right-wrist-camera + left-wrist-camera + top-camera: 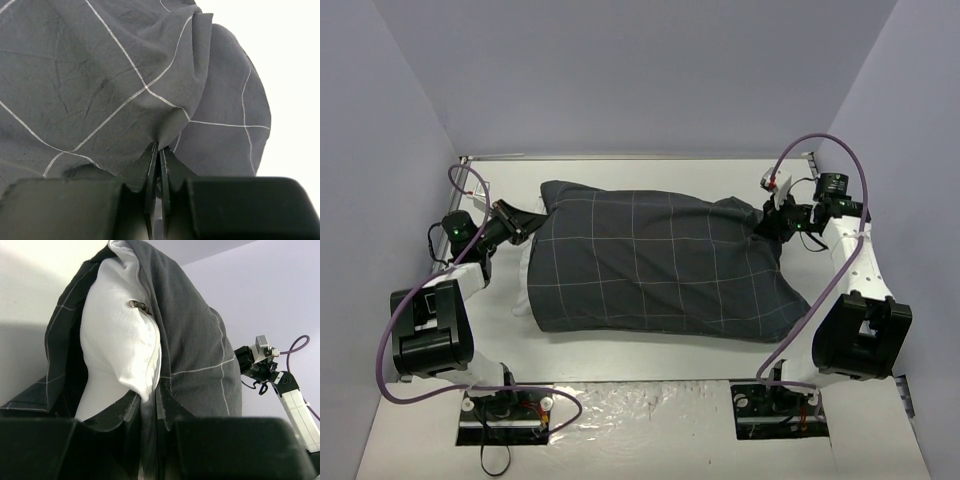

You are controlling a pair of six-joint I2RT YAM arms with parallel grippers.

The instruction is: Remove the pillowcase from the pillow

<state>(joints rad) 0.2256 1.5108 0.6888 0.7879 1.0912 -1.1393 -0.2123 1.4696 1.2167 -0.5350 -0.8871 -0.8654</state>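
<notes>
Pillowcase [660,265] is covering nearly all of the pillow [115,340], removal barely begun, left gripper [533,221] and right gripper [767,226] jaws each pinching fabric at opposite ends.

Robot lab cell: plain lilac walls [620,70] around a white table [620,357].

White table [650,360], matte, evenly lit, soft shadows only. Pale lavender-grey walls on three sides: far wall [640,70] plain, left wall [380,150] and right wall [910,110] closing in toward the far edge. Thin metal rail [620,157] along the far table edge. Crinkled glossy strip [650,400] at near edge, centre
</notes>
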